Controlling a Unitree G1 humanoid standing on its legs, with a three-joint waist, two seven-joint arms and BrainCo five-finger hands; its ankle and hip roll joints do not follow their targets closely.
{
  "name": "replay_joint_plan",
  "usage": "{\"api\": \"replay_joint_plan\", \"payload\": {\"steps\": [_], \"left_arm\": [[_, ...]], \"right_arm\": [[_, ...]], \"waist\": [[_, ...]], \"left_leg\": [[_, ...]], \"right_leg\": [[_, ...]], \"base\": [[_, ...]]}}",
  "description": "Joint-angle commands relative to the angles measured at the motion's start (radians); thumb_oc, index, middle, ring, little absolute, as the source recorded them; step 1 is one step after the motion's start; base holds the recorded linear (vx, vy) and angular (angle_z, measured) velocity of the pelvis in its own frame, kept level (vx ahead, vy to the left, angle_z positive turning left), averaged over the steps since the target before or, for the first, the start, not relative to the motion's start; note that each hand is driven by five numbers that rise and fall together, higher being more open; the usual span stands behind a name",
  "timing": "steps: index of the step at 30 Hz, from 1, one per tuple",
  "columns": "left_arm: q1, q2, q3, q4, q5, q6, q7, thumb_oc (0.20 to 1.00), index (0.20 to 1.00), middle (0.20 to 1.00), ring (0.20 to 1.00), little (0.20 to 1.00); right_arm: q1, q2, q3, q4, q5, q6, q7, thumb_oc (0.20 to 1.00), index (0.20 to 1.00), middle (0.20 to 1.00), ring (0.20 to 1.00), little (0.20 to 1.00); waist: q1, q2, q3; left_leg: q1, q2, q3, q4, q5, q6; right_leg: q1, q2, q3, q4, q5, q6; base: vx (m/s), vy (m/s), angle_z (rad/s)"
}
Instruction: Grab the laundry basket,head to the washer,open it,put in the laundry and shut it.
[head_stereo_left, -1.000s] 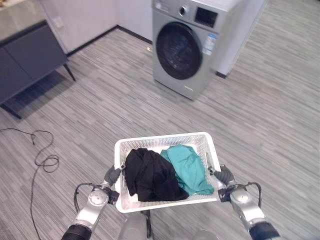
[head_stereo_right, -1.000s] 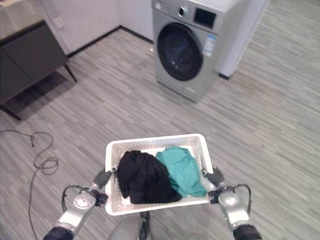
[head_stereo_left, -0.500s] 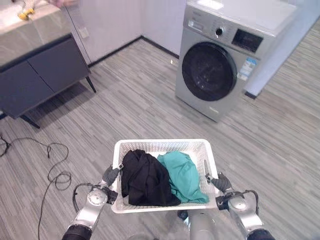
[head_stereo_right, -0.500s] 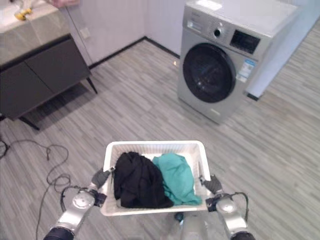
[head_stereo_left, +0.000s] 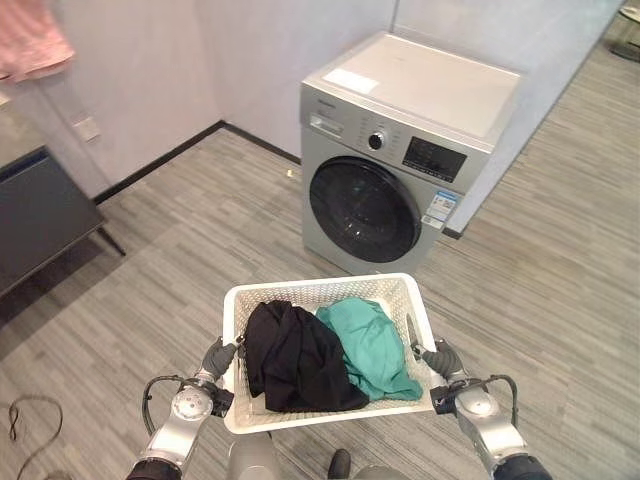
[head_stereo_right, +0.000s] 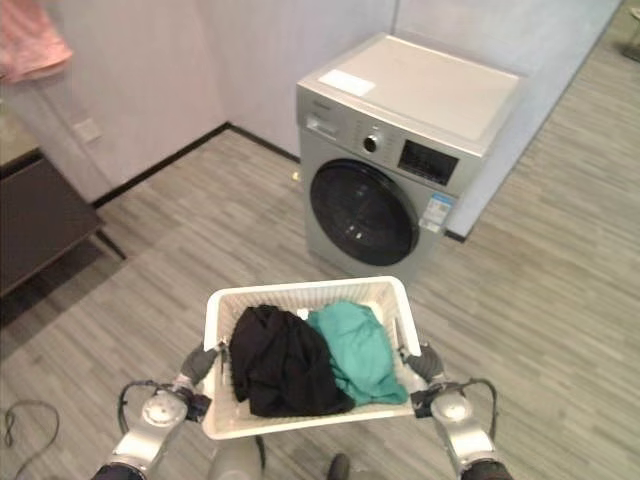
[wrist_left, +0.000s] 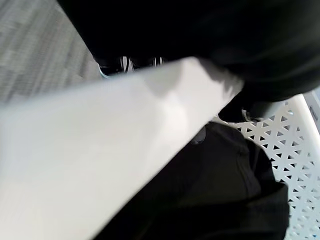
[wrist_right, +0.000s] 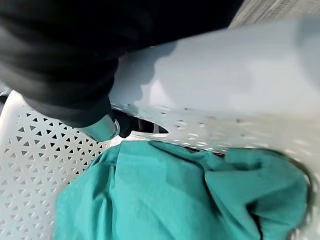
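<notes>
A white mesh laundry basket (head_stereo_left: 330, 285) hangs in front of me between both hands. Inside lie a black garment (head_stereo_left: 295, 355) on the left and a teal garment (head_stereo_left: 372, 345) on the right. My left hand (head_stereo_left: 218, 358) is curled on the basket's left rim (wrist_left: 100, 150), and my right hand (head_stereo_left: 443, 358) is curled on its right rim (wrist_right: 225, 85). The teal garment (wrist_right: 175, 195) lies just past the right hand's fingers. Ahead stands the silver washer (head_stereo_left: 400, 160), its round dark door (head_stereo_left: 365, 210) shut and facing me.
A dark cabinet (head_stereo_left: 40, 215) on thin legs stands at the left against the wall. A pink cloth (head_stereo_left: 35, 45) hangs at the top left. Grey plank floor (head_stereo_left: 540, 290) lies open between the basket and the washer and off to the right.
The whole view has shifted as I walk. The washer now stands nearer and more in the middle, and the cabinet has slid off to the left. The basket stays held in both hands.
</notes>
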Motion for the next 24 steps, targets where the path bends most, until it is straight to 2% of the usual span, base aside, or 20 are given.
{"api": "replay_joint_plan", "payload": {"steps": [1, 2, 4, 5, 7, 8, 9, 10, 11, 12, 13, 14, 15, 16, 17, 18, 19, 21, 23, 24], "left_arm": [[0.029, 0.113, 0.166, -0.01, -0.092, -0.034, 0.101, 0.2, 0.2, 0.2, 0.2, 0.2], [0.029, 0.114, 0.166, -0.01, -0.092, -0.034, 0.101, 0.2, 0.2, 0.2, 0.2, 0.2], [0.036, 0.119, 0.171, -0.012, -0.091, -0.033, 0.107, 0.2, 0.2, 0.2, 0.2, 0.2], [0.044, 0.124, 0.175, -0.013, -0.088, -0.035, 0.109, 0.2, 0.2, 0.2, 0.2, 0.2], [0.055, 0.126, 0.18, -0.016, -0.085, -0.033, 0.104, 0.2, 0.2, 0.2, 0.2, 0.2], [0.067, 0.132, 0.185, -0.021, -0.083, -0.038, 0.102, 0.2, 0.2, 0.2, 0.2, 0.2], [0.067, 0.132, 0.185, -0.021, -0.083, -0.038, 0.101, 0.2, 0.2, 0.2, 0.2, 0.2], [0.072, 0.141, 0.188, -0.024, -0.081, -0.038, 0.098, 0.2, 0.2, 0.2, 0.2, 0.2], [0.092, 0.166, 0.205, -0.039, -0.072, -0.034, 0.095, 0.2, 0.2, 0.2, 0.2, 0.2], [0.096, 0.176, 0.209, -0.046, -0.062, -0.03, 0.096, 0.2, 0.2, 0.2, 0.2, 0.2], [0.095, 0.176, 0.21, -0.046, -0.062, -0.03, 0.096, 0.2, 0.2, 0.2, 0.2, 0.2], [0.105, 0.185, 0.217, -0.059, -0.053, -0.026, 0.095, 0.2, 0.2, 0.2, 0.2, 0.2], [0.117, 0.195, 0.232, -0.078, -0.05, -0.025, 0.093, 0.2, 0.2, 0.2, 0.2, 0.2], [0.129, 0.205, 0.25, -0.094, -0.05, -0.022, 0.095, 0.2, 0.2, 0.2, 0.2, 0.2], [0.138, 0.22, 0.277, -0.13, -0.03, -0.016, 0.096, 0.2, 0.2, 0.2, 0.2, 0.2], [0.14, 0.219, 0.278, -0.134, -0.029, -0.014, 0.095, 0.2, 0.2, 0.2, 0.2, 0.2], [0.144, 0.223, 0.292, -0.149, -0.021, -0.015, 0.095, 0.2, 0.2, 0.2, 0.2, 0.2], [0.154, 0.226, 0.315, -0.181, -0.015, -0.023, 0.088, 0.2, 0.2, 0.2, 0.2, 0.2], [0.153, 0.225, 0.322, -0.201, -0.012, -0.035, 0.084, 0.2, 0.2, 0.2, 0.2, 0.2], [0.153, 0.223, 0.332, -0.216, 0.0, -0.043, 0.086, 0.2, 0.2, 0.2, 0.2, 0.2]], "right_arm": [[-0.031, -0.107, -0.11, 0.015, 0.044, -0.061, -0.036, 0.2, 0.2, 0.2, 0.2, 0.2], [-0.032, -0.106, -0.109, 0.015, 0.044, -0.062, -0.036, 0.2, 0.2, 0.2, 0.2, 0.2], [-0.05, -0.099, -0.106, 0.03, 0.047, -0.064, -0.043, 0.2, 0.2, 0.2, 0.2, 0.2], [-0.06, -0.093, -0.11, 0.042, 0.053, -0.064, -0.048, 0.2, 0.2, 0.2, 0.2, 0.2], [-0.062, -0.089, -0.109, 0.047, 0.052, -0.061, -0.045, 0.2, 0.2, 0.2, 0.2, 0.2], [-0.061, -0.078, -0.122, 0.058, 0.044, -0.059, -0.048, 0.2, 0.2, 0.2, 0.2, 0.2], [-0.061, -0.078, -0.122, 0.058, 0.044, -0.059, -0.048, 0.2, 0.2, 0.2, 0.2, 0.2], [-0.054, -0.072, -0.131, 0.063, 0.041, -0.057, -0.046, 0.2, 0.2, 0.2, 0.2, 0.2], [-0.052, -0.055, -0.156, 0.075, 0.02, -0.05, -0.048, 0.2, 0.2, 0.2, 0.2, 0.2], [-0.049, -0.051, -0.166, 0.071, 0.014, -0.045, -0.049, 0.2, 0.2, 0.2, 0.2, 0.2], [-0.049, -0.051, -0.167, 0.07, 0.014, -0.044, -0.049, 0.2, 0.2, 0.2, 0.2, 0.2], [-0.047, -0.05, -0.178, 0.056, 0.008, -0.039, -0.049, 0.2, 0.2, 0.2, 0.2, 0.2], [-0.046, -0.054, -0.19, 0.038, 0.0, -0.038, -0.053, 0.2, 0.2, 0.2, 0.2, 0.2], [-0.042, -0.054, -0.198, 0.024, -0.012, -0.038, -0.056, 0.2, 0.2, 0.2, 0.2, 0.2], [-0.032, -0.06, -0.227, -0.012, -0.025, -0.034, -0.066, 0.2, 0.2, 0.2, 0.2, 0.2], [-0.028, -0.059, -0.229, -0.018, -0.026, -0.031, -0.065, 0.2, 0.2, 0.2, 0.2, 0.2], [-0.021, -0.069, -0.241, -0.045, -0.037, -0.033, -0.067, 0.2, 0.2, 0.2, 0.2, 0.2], [0.003, -0.087, -0.269, -0.088, -0.051, -0.034, -0.067, 0.2, 0.2, 0.2, 0.2, 0.2], [0.011, -0.097, -0.288, -0.102, -0.053, -0.039, -0.074, 0.2, 0.2, 0.2, 0.2, 0.2], [0.017, -0.104, -0.3, -0.129, -0.061, -0.04, -0.076, 0.2, 0.2, 0.2, 0.2, 0.2]], "waist": [[0.084, 0.033, 0.02], [0.085, 0.033, 0.02], [0.1, 0.04, 0.027], [0.108, 0.045, 0.028], [0.114, 0.048, 0.019], [0.118, 0.052, 0.007], [0.119, 0.051, 0.007], [0.122, 0.044, 0.002], [0.127, 0.028, -0.016], [0.12, 0.028, -0.016], [0.122, 0.029, -0.018], [0.113, 0.035, -0.012], [0.104, 0.049, -0.002], [0.1, 0.058, 0.005], [0.089, 0.07, 0.006], [0.087, 0.069, 0.007], [0.082, 0.066, 0.008], [0.067, 0.059, 0.011], [0.059, 0.048, 0.015], [0.048, 0.04, 0.016]], "left_leg": [[0.018, 0.003, -0.095, -0.2, 0.187, -0.001], [0.024, 0.005, -0.094, -0.21, 0.192, -0.003], [-0.001, 0.013, -0.147, -0.242, 0.216, -0.02], [-0.01, 0.018, -0.17, -0.217, 0.226, -0.023], [0.006, 0.021, -0.174, -0.207, 0.216, -0.02], [0.01, 0.004, -0.188, -0.135, 0.221, -0.015], [0.007, 0.002, -0.186, -0.127, 0.216, -0.013], [0.001, -0.018, -0.182, -0.071, 0.199, -0.003], [0.045, -0.074, -0.138, 0.002, 0.109, 0.061], [0.067, -0.087, -0.122, 0.004, 0.092, 0.082], [0.065, -0.085, -0.12, 0.0, 0.097, 0.084], [0.091, -0.094, -0.101, -0.004, 0.082, 0.106], [0.119, -0.092, -0.081, -0.01, 0.065, 0.125], [0.149, -0.091, -0.06, -0.015, 0.048, 0.137], [0.198, -0.091, -0.029, -0.038, 0.031, 0.148], [0.201, -0.093, -0.03, -0.042, 0.031, 0.148], [0.216, -0.101, -0.022, -0.047, 0.021, 0.15], [0.252, -0.118, -0.009, -0.064, -0.002, 0.152], [0.286, -0.126, -0.004, -0.073, -0.036, 0.141], [0.301, -0.131, -0.012, -0.078, -0.053, 0.13]], "right_leg": [[-0.034, 0.005, -0.037, 0.028, -0.08, 0.104], [-0.035, 0.006, -0.036, 0.032, -0.083, 0.103], [-0.011, 0.014, -0.002, 0.055, -0.117, 0.099], [0.01, 0.01, 0.02, 0.076, -0.136, 0.106], [0.015, 0.006, 0.03, 0.091, -0.144, 0.113], [0.033, -0.013, 0.048, 0.131, -0.164, 0.119], [0.031, -0.015, 0.049, 0.135, -0.167, 0.121], [0.033, -0.035, 0.057, 0.171, -0.171, 0.131], [-0.027, -0.119, 0.073, 0.373, -0.114, 0.185], [-0.062, -0.142, 0.085, 0.461, -0.063, 0.2], [-0.067, -0.142, 0.087, 0.462, -0.059, 0.201], [-0.117, -0.159, 0.104, 0.562, 0.003, 0.214], [-0.164, -0.175, 0.094, 0.647, 0.051, 0.223], [-0.205, -0.211, 0.067, 0.708, 0.07, 0.24], [-0.265, -0.277, -0.009, 0.72, 0.109, 0.236], [-0.261, -0.279, -0.011, 0.719, 0.107, 0.236], [-0.275, -0.295, -0.04, 0.674, 0.108, 0.233], [-0.286, -0.298, -0.089, 0.548, 0.102, 0.23], [-0.294, -0.298, -0.098, 0.381, 0.092, 0.232], [-0.306, -0.299, -0.076, 0.233, 0.12, 0.239]], "base": [[0.32, 0.221, -0.73], [0.32, 0.212, -0.97], [0.31, 0.242, -0.66], [0.3, 0.267, -0.64], [0.29, 0.313, -0.73], [0.3, 0.343, -0.41], [0.33, 0.362, -0.04], [0.46, 0.529, -0.16], [0.55, 0.675, -0.36], [0.42, 0.563, -0.64], [0.14, 0.301, -0.5], [0.09, 0.299, -0.4], [0.14, 0.399, -0.44], [0.23, 0.464, -0.36], [0.19, 0.315, -0.36], [0.21, 0.262, -0.41], [0.17, 0.094, -0.5], [0.24, 0.085, -0.49], [0.27, -0.071, -0.3], [0.34, -0.151, 0.06]]}}
